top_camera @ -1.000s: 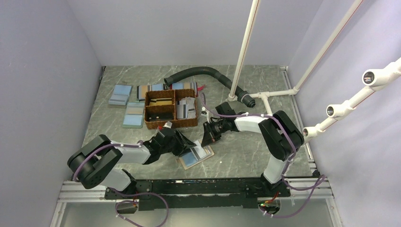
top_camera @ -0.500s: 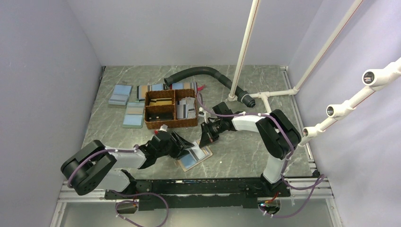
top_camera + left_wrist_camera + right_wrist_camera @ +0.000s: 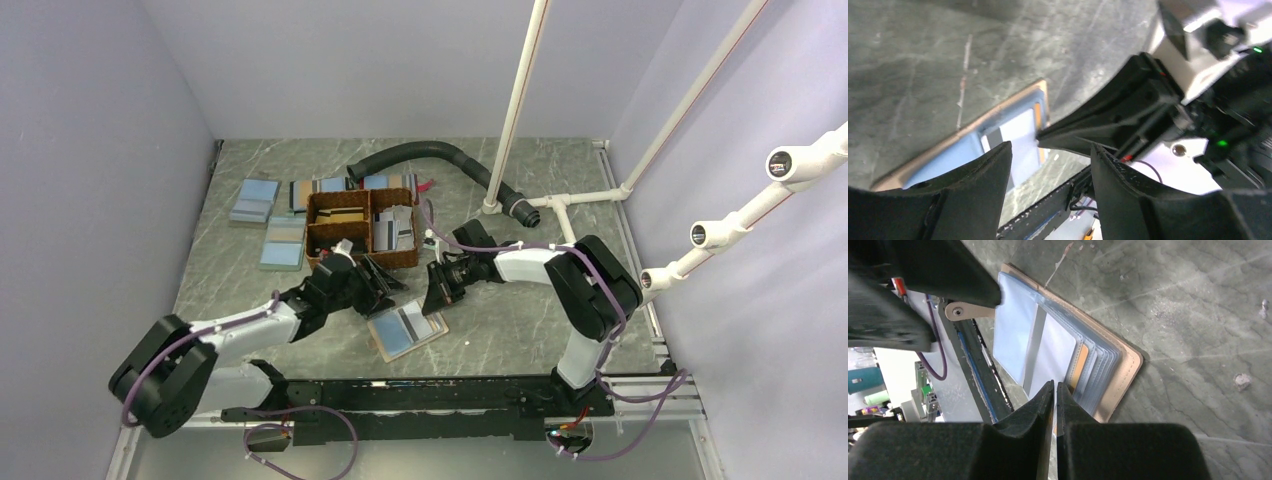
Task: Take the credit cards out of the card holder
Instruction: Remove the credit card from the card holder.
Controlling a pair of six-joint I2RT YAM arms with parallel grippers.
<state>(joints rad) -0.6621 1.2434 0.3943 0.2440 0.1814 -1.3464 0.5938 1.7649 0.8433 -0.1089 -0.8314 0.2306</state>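
While the card holder (image 3: 408,330) lies spread open on the table (image 3: 500,320), the left tool (image 3: 1049,150) stands released just beside it, gripping nothing. The right tool (image 3: 1055,387) is clenched to a slit, its tips over the exposed credit cards (image 3: 1053,347); contact cannot be determined.

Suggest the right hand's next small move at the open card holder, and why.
Probably open the right hand slightly and lower it onto the orange card edge. Its fingers are shut on nothing, poised over the fanned clear sleeves of the tan-rimmed leather card holder, where that edge peeks out.
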